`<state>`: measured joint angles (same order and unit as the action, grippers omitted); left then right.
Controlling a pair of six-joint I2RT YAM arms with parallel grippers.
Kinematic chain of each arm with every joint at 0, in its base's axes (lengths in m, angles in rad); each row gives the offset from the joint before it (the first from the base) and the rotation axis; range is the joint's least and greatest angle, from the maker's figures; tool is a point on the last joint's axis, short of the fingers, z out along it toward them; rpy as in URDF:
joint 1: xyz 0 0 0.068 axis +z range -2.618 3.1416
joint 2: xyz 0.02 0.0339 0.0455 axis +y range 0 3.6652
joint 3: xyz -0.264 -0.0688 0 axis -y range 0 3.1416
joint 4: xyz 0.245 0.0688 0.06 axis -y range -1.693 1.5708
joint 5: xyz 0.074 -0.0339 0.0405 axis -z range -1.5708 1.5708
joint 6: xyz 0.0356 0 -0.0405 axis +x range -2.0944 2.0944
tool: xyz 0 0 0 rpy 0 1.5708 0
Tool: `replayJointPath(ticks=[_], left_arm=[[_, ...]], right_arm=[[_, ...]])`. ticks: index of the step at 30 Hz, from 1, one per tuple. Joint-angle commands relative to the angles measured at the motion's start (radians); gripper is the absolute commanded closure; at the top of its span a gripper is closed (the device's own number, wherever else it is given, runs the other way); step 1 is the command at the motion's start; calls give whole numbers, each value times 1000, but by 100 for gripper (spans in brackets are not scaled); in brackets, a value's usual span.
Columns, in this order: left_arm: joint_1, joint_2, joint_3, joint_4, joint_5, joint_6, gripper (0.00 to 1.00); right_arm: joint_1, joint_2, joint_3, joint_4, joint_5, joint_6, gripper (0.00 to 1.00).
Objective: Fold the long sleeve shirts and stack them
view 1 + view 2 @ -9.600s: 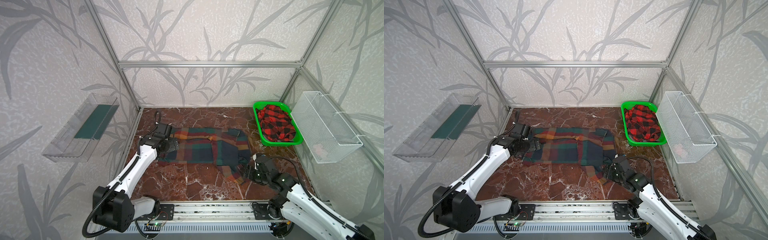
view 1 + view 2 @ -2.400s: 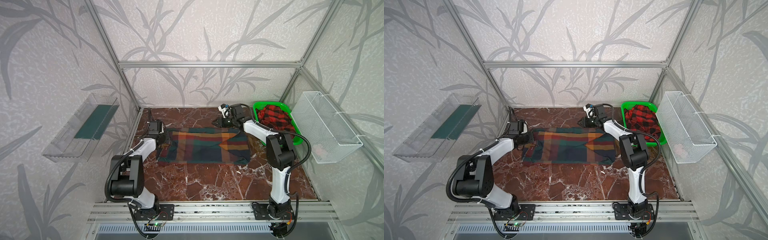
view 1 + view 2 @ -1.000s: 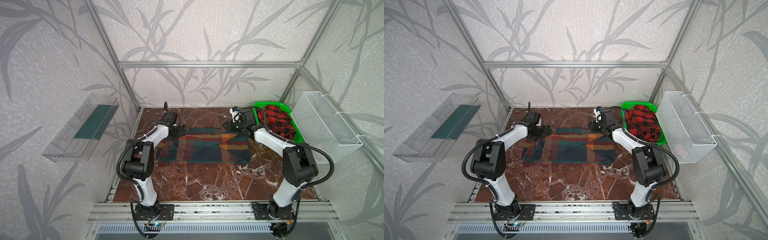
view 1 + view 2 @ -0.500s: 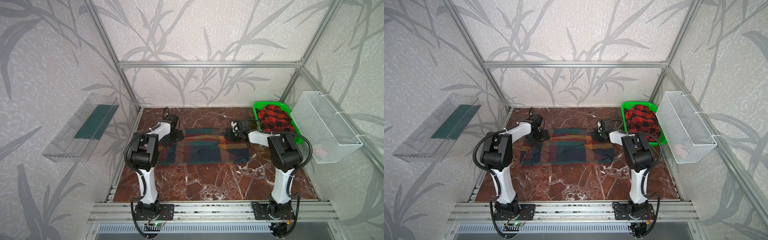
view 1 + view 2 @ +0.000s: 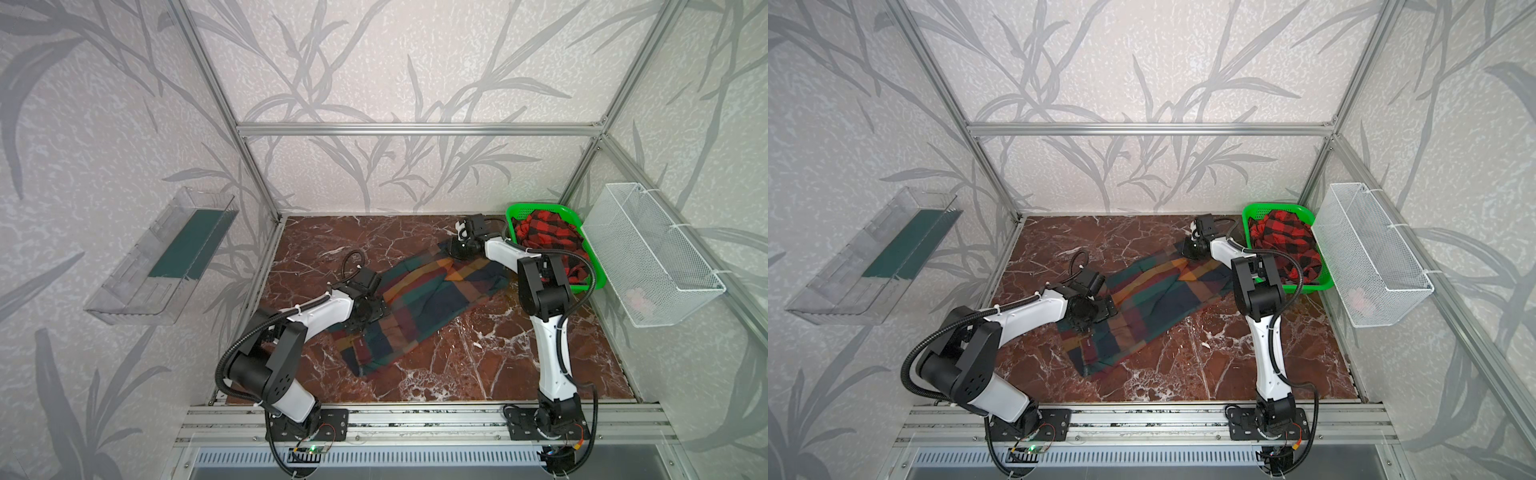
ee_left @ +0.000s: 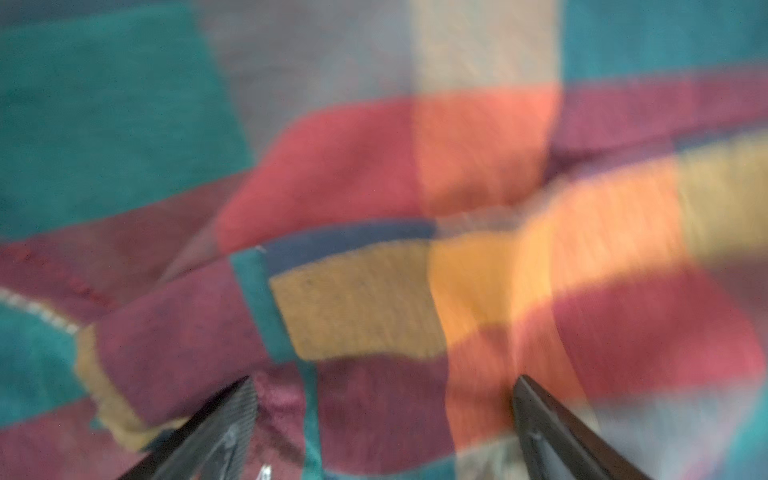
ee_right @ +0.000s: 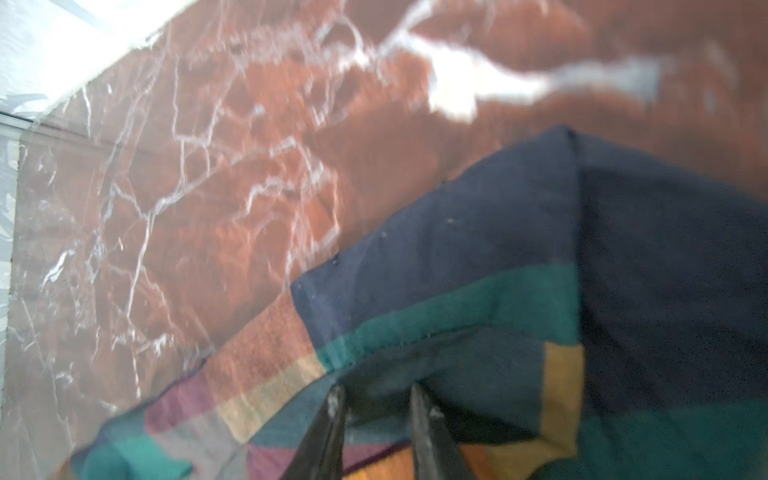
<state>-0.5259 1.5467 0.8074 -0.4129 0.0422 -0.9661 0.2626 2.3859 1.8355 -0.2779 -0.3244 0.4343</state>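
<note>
Block-plaid shirt (image 5: 419,299): spread flat and askew on the marble bench (image 5: 498,365), running from near left to far right. Its far corner is pinched in the narrowed right pincer (image 7: 376,392). The left pincer (image 6: 384,378) is held wide apart over the near-left end, nothing gripped.

Red-and-black check shirt (image 5: 544,235): bunched inside the green basket (image 5: 536,206), at the far right corner.

Shirt (image 5: 419,307) navy/orange/green/red plaid blocks; 2nd shirt (image 5: 540,232) red-black check; basket (image 5: 536,206) green; table (image 5: 478,357) red-brown marble.
</note>
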Motion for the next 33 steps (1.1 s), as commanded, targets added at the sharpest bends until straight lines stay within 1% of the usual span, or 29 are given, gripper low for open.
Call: replayJointPath(ticks=[1, 3, 4, 7, 8, 10, 11, 12, 14, 16, 18, 20, 23, 26, 28, 29, 31, 33], left_arm=[[-114, -9, -153, 72, 48, -298, 3], [-193, -45, -189, 103, 20, -410, 3], [-234, -61, -191, 105, -2, -446, 3], [-368, -87, -164, 100, -75, -574, 3], [-415, -92, -141, 92, -109, -603, 3], [-496, -95, -84, 64, -175, -628, 2], [-531, -97, -43, 22, -214, -635, 2], [-564, -103, -2, -32, -256, -632, 1], [-590, -124, 55, -158, -311, -623, 1], [-595, -168, 61, -233, -328, -623, 1], [-606, -242, 19, -253, -348, -626, 1], [-607, -324, -36, -264, -355, -635, 1], [-605, -452, -111, -314, -426, -617, 1], [-597, -556, -172, -284, -508, -547, 1], [-566, -593, -205, -198, -493, -459, 1], [-542, -601, -218, -150, -462, -415, 1], [-484, -598, -239, -62, -379, -338, 1], [-424, -572, -247, -8, -287, -269, 2]], right_arm=[[23, 88, 132, -200, -40, -89, 71], [36, 133, 229, -253, -49, -120, 72], [41, 155, 280, -284, -51, -132, 72], [59, 242, 477, -397, -85, -176, 72], [69, 281, 578, -464, -87, -195, 72], [89, 340, 736, -563, -86, -239, 72], [102, 360, 803, -605, -80, -259, 72], [111, 366, 846, -632, -75, -274, 71], [125, 341, 855, -640, -91, -291, 71], [136, 276, 784, -607, -104, -300, 71], [150, 182, 675, -545, -107, -317, 69], [163, 105, 608, -522, -94, -336, 68], [180, -3, 519, -505, -84, -336, 68], [187, -124, 371, -439, -99, -316, 67], [191, -213, 273, -390, -103, -300, 67], [194, -262, 208, -366, -102, -290, 67], [199, -361, 65, -299, -106, -268, 67], [201, -469, -107, -191, -139, -221, 67]])
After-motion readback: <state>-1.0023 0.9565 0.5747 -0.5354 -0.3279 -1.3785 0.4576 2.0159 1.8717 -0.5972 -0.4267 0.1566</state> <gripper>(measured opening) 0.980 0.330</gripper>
